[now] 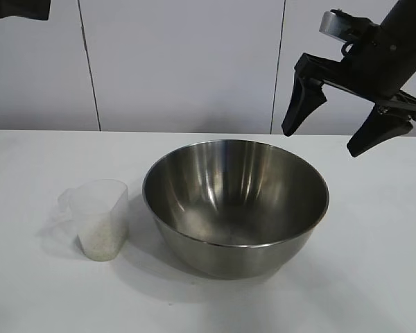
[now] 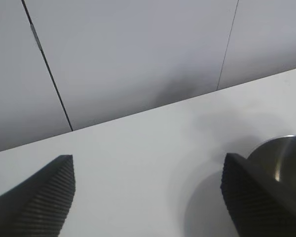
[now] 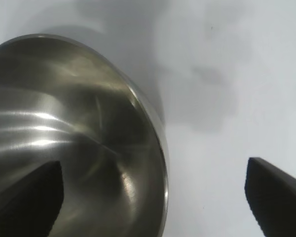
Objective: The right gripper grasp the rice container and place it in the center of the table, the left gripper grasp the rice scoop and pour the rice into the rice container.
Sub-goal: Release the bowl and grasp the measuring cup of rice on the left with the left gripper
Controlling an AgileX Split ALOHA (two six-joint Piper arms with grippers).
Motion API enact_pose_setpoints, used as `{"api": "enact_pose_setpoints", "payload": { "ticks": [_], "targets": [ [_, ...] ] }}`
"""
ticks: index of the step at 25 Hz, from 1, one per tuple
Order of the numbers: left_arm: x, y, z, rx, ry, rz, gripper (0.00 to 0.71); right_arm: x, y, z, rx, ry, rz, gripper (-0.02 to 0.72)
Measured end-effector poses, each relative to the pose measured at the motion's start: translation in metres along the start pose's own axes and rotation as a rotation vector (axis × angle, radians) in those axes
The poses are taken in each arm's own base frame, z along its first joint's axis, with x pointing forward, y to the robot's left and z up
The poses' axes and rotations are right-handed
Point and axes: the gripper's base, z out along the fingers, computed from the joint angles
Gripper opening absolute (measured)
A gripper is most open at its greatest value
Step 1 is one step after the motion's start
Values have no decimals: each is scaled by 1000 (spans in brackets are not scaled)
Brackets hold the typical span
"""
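Clear plastic rice scoop point(image 1: 97, 218) w/ white rice sits on the white desk point(image 1: 374, 277) just left of the steel bowl point(image 1: 236, 208), prob. nearer the spread-open left tool point(image 2: 148, 197) than the raised, open right tool point(image 1: 329, 132).

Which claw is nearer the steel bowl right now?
Right. The right claw hangs open just above the rice container's far right rim. The left claw is partly in the exterior view's top left corner; its wrist view shows only the bowl's rim beside one finger.
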Motion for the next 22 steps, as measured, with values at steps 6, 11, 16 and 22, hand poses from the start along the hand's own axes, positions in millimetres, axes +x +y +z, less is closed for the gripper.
{"api": "enact_pose_setpoints", "payload": {
  "ticks": [6,11,16,22],
  "targets": [
    [0,-1,0,15,0,-92,573,1,0,0,-4,16,2,694],
    [-4,-12,-1,135,22,-224,573,2,0,0,-5,19,2,694],
    [-30,-16,-8,249,13,-217,572,2,1,0,-7,27,3,694],
    [-40,1,-8,74,2,94,570,2,1,0,-7,27,3,694]
  ]
}}
